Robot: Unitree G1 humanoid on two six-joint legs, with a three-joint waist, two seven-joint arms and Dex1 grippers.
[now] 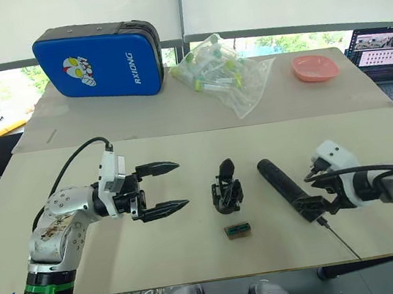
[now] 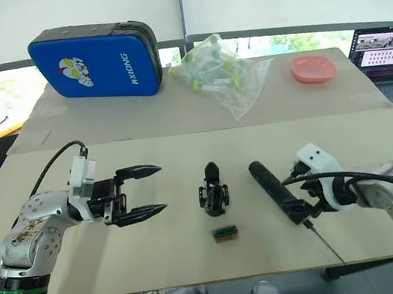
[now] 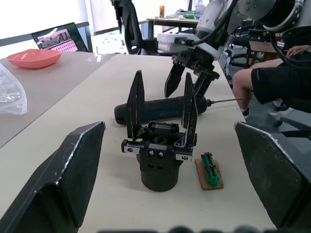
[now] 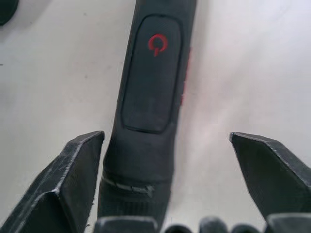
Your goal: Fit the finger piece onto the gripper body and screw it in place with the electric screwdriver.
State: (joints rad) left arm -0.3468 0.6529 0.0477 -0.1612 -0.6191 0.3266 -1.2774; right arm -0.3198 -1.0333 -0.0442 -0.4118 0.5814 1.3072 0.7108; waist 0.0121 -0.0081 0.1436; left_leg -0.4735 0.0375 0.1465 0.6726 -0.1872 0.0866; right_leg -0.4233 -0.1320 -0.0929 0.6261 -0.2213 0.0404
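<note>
The right gripper [image 1: 322, 202], jaws apart, is straddling the screwdriver [image 1: 285, 186] lying at lower right, apparently lining up a grasp. The left gripper [image 1: 164, 189], also spread, is hovering at centre left, facing the upright gripper body [image 1: 226, 187] at mid-frame.

On the table [image 1: 124, 254] in front of me, the gripper body [image 1: 226, 186] stands upright near the middle. Just before it, toward me, lies the small block [image 1: 238, 230]. To its right lies the electric screwdriver [image 1: 285, 187], its bit end toward me and off to the right. My left pincer [image 1: 175, 187] hangs left of the gripper body, apart from it, fingers spread. My right pincer [image 1: 318, 206] straddles the screwdriver's near end, fingers [image 4: 68, 179] wide on either side. Behind, on the far table, a case [image 1: 99, 62] stands at left, a bag of tubes [image 1: 219, 73] sits in the middle, and a bowl [image 1: 315, 68] at right, with a laptop [image 1: 390, 55] beyond the right edge.
</note>
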